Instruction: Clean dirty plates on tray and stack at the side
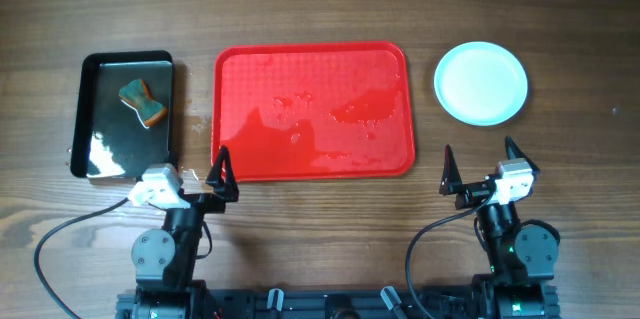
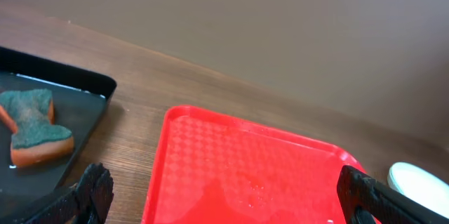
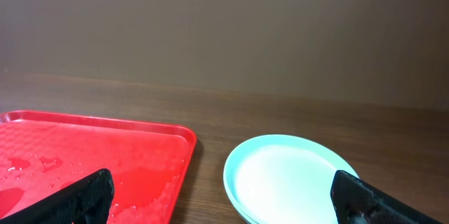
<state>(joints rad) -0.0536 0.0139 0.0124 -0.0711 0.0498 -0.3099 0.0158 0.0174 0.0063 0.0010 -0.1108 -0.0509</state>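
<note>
The red tray (image 1: pixel 315 109) lies mid-table with water drops on it and no plates; it also shows in the left wrist view (image 2: pixel 245 175) and the right wrist view (image 3: pixel 91 154). The pale mint-blue plates (image 1: pixel 481 82) sit stacked on the wood to the right of the tray, and show in the right wrist view (image 3: pixel 291 178). My left gripper (image 1: pixel 200 181) is open and empty at the tray's near left corner. My right gripper (image 1: pixel 480 169) is open and empty, near the table's front, below the plates.
A glossy black tray (image 1: pixel 125 114) with water stands left of the red tray. An orange sponge with a green top (image 1: pixel 143 102) lies in it, also seen in the left wrist view (image 2: pixel 31 134). A plain wall lies beyond the table's far edge.
</note>
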